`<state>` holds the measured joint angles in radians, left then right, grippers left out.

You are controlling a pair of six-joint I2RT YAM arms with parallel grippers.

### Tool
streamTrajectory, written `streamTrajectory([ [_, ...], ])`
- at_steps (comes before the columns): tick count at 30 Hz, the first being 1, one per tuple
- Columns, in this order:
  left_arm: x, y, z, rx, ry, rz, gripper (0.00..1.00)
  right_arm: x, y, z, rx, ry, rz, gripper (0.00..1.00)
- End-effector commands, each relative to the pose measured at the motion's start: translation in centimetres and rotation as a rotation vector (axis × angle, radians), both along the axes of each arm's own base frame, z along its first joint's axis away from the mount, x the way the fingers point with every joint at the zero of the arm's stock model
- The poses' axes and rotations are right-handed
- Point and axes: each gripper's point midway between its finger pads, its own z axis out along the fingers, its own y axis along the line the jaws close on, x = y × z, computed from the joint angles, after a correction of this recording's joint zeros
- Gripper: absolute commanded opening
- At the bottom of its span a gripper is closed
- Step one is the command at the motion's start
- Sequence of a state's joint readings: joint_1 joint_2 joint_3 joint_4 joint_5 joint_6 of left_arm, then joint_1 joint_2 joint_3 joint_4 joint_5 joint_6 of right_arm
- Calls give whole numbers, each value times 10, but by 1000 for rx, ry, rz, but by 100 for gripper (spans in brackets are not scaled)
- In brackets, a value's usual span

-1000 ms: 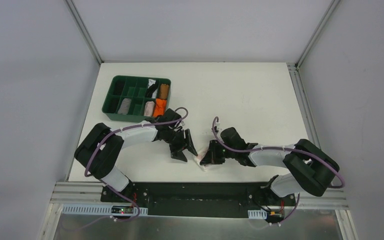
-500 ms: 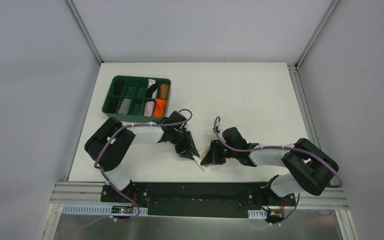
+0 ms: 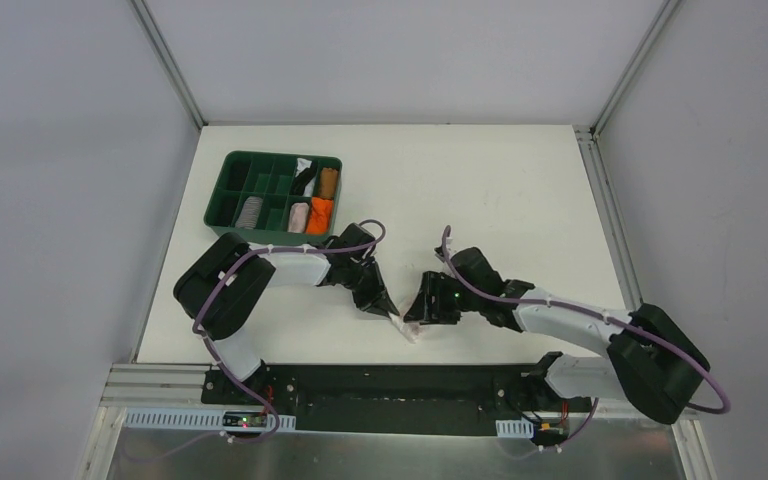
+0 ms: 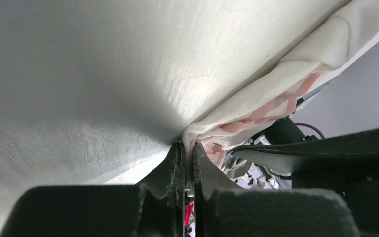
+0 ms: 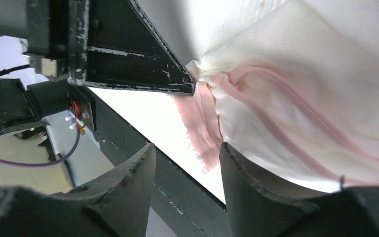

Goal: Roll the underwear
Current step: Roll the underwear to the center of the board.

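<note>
The underwear (image 3: 408, 326), pale pink-white with pink edging, lies bunched on the white table near the front edge, between the two grippers. My left gripper (image 3: 388, 306) is shut on its left edge; in the left wrist view the jaws (image 4: 187, 146) pinch a fold of the pale fabric (image 4: 296, 64). My right gripper (image 3: 423, 306) stands open just right of the cloth. In the right wrist view its fingers (image 5: 186, 148) are apart with only a pink hem hanging between them, and the underwear (image 5: 306, 84) lies just beyond, next to the left gripper's finger (image 5: 128, 59).
A green divided tray (image 3: 222, 214) stands at the back left of the table, holding orange, brown, grey and pink rolled cloths. The table's front edge and the black base rail (image 3: 400, 385) run close in front of the underwear.
The left gripper moved in to the right and closed on the underwear's edge. The right gripper let go of the cloth, opened and drew back slightly to the right.
</note>
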<state>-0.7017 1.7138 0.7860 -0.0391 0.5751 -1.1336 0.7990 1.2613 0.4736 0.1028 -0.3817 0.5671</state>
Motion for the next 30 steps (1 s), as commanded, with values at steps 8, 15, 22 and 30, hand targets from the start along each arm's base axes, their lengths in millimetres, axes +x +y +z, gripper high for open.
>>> streamTrajectory([
  [8, -3, 5, -2, 38, 7, 21, 0, 7, -19, 22, -457, -433, 34, 55],
  [15, -4, 5, -2, 38, 11, 24, 0, 1, 10, 14, -588, -570, 157, 56],
  [22, -5, 5, -1, 35, 21, 25, 0, -5, 21, -11, -661, -587, 212, 47],
  [30, -6, 5, 5, 21, 18, 34, 0, 1, 4, -20, -680, -584, 124, 0],
])
